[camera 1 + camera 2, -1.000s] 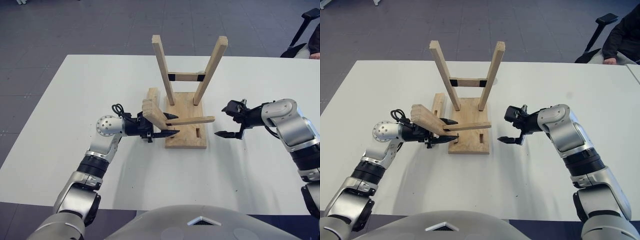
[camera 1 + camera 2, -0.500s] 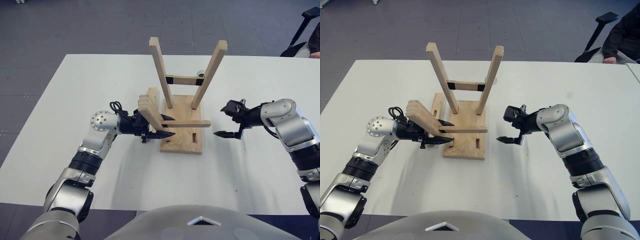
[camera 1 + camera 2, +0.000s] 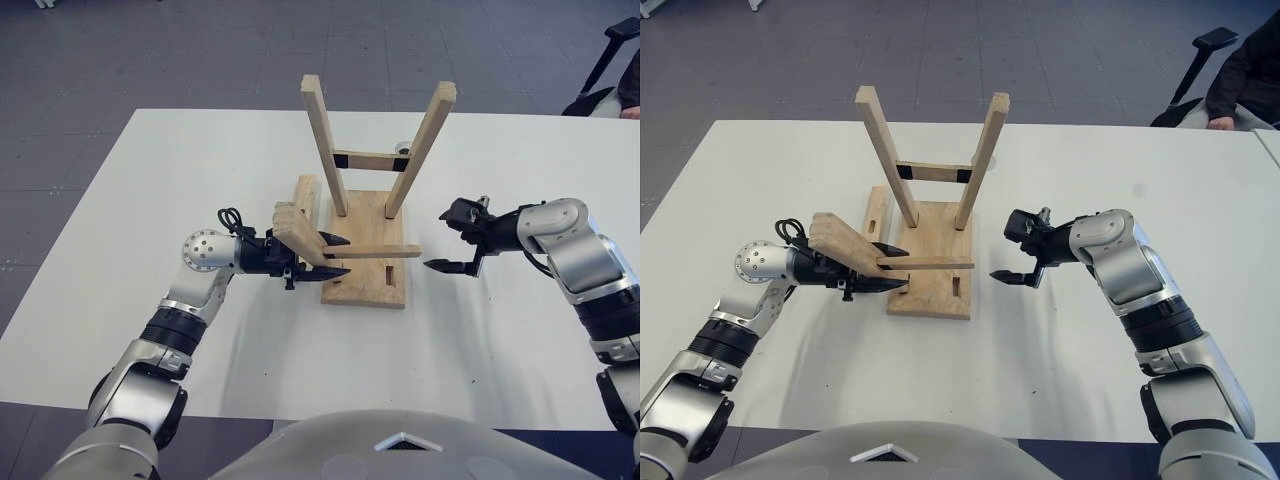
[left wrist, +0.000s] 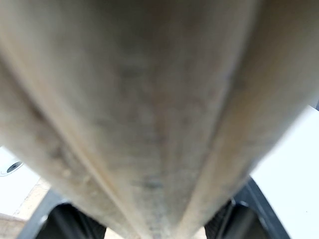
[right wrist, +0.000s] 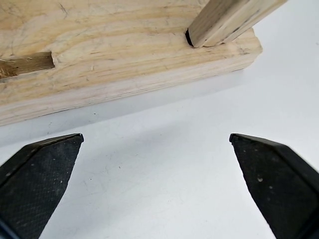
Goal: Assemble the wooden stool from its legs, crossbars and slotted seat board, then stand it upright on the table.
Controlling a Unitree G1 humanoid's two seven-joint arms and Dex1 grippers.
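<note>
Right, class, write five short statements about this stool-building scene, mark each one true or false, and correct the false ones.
1. The seat board lies flat on the table. True.
2. Two legs joined by a crossbar stand in the board's far end. True.
3. The right gripper is clamped on a leg. False: it is open and holds nothing, beside the board's right edge.
4. The left gripper holds a wooden leg piece, tilted over the board's left side. True.
5. The stool is finished and standing upright. False: the board lies on the table with its legs pointing up, and a slot near its front is empty.
</note>
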